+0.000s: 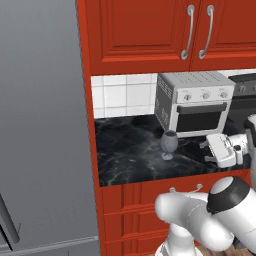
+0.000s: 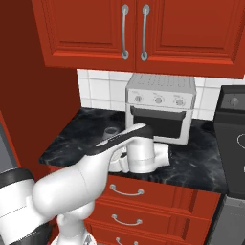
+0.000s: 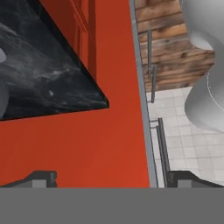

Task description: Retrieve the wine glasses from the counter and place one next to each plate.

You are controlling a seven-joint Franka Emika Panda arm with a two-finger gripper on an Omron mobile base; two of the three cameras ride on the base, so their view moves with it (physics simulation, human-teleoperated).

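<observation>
Left base view: one wine glass point(image 1: 168, 144) stands upright on the counter point(image 1: 125, 155), centre of frame, stem vertical, just in front of the toaster oven's point(image 1: 194, 102) lower left corner and apart from it. The gripper point(image 1: 206, 151) sits at centre right, level with the glass bowl and pointing left toward it, with a clear stretch of bare counter between; the glass lies to frame-left of the hand. Whether the fingers are spread cannot be told here. Right base view: the arm crosses the middle of the frame; a glass rim point(image 2: 111, 130) peeps above the forearm, left of centre, on the counter point(image 2: 72, 139) in front of the toaster oven point(image 2: 160, 107). Hand view: the two fingertips rise at lower left point(image 3: 41, 178) and lower right point(image 3: 188, 178), far apart, so the hand is open and holds nothing. The counter's corner point(image 3: 52, 83) fills the upper left; a pale grey curved shape at the far left edge may be the glass, not certain. Judgement: the approach runs sideways along the counter toward a vertical stem.
</observation>
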